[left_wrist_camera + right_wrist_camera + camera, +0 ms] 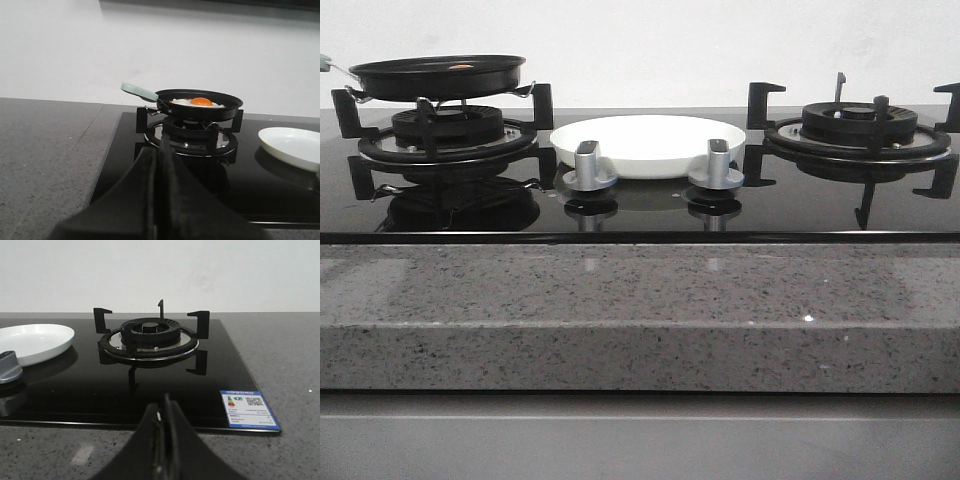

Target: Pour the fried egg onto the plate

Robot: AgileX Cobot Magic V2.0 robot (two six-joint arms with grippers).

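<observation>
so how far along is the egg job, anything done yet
Nothing looks done yet. The fried egg lies in the black pan on the left burner, and the white plate between the burners is bare. Nothing is in hand: both wrist views show fingers shut on nothing, short of the stove. Left: grasp the pan handle, carry it over and tip the egg onto the plate.

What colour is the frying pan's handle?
Pale mint green; the handle shows best in the left wrist view, sticking out from the black pan.
</observation>
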